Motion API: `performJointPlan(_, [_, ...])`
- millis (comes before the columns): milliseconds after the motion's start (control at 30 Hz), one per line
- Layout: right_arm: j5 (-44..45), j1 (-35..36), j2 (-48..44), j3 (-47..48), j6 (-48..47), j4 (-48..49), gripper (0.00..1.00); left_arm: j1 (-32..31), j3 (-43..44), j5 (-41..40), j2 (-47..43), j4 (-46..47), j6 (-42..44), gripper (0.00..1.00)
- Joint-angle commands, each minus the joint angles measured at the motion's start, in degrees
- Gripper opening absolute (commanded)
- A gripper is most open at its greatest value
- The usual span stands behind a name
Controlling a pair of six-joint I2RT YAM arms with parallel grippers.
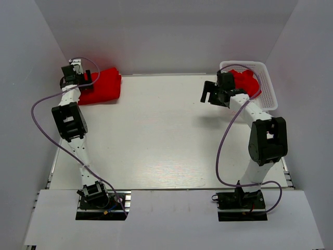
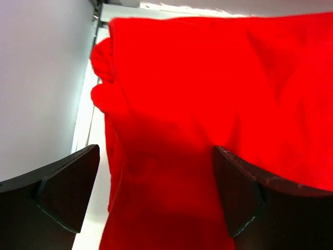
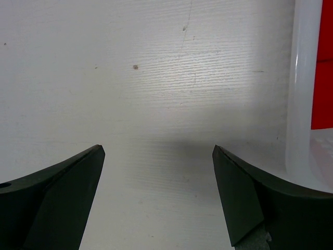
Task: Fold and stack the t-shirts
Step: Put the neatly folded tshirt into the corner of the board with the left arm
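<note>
A folded pile of red t-shirts (image 1: pixel 104 86) lies at the table's far left corner. My left gripper (image 1: pixel 83 79) hovers at the pile's left end. In the left wrist view its jaws stand wide apart, the gripper (image 2: pixel 156 156) open, with the red cloth (image 2: pixel 208 78) filling the space under and between them, unpinched. Another red t-shirt (image 1: pixel 243 80) lies crumpled in the white basket (image 1: pixel 268 91) at the far right. My right gripper (image 1: pixel 209 94) hangs just left of the basket. It is open (image 3: pixel 156 151) over bare table, with nothing between its fingers.
White walls close in the table on the left, back and right. The left wall stands close beside the pile (image 2: pixel 36 78). The basket's white wall (image 3: pixel 302 78) rises at the right of the right wrist view, red cloth (image 3: pixel 323 78) behind it.
</note>
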Motion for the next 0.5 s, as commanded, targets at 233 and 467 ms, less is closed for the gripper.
performJointPlan(233, [-0.34, 0.74, -5.39, -3.00, -1.54, 3.31, 0.90, -2.31, 2.38, -6.11, -11.37, -5.59, 0.25, 1.00])
performJointPlan(467, [-2.45, 0.57, -13.66, -16.61, -1.45, 9.29, 0.90, -4.42, -7.69, -7.08, -22.43, -7.98, -2.30, 1.00])
